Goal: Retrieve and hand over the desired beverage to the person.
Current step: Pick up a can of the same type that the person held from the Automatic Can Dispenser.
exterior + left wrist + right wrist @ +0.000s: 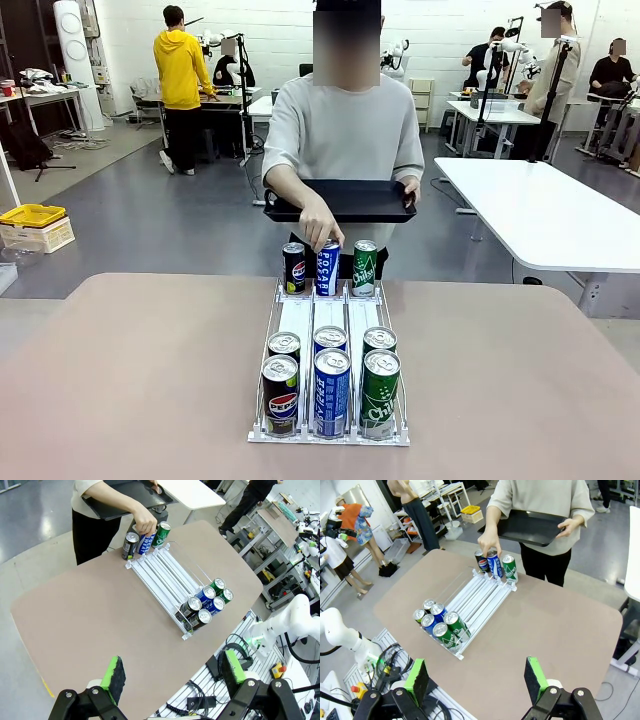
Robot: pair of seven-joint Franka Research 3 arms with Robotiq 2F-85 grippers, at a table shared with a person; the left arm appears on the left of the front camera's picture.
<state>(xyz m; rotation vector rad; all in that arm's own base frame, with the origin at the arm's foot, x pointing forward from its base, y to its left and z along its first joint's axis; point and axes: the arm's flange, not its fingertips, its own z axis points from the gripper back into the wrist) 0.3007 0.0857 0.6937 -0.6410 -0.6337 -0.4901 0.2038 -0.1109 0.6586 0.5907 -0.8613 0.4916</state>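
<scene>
Blue aluminium drink can (331, 392), well ahead of both my released jaws: stiff-walled, slick, probably full and heavy; I'd take it mid-body.

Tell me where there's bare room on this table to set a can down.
The table is bare on both sides of the can rack. The rack's middle lanes are also free. Crowded: six cans at its near end, three cans at its far end, where the person's hand rests on the blue one.
</scene>
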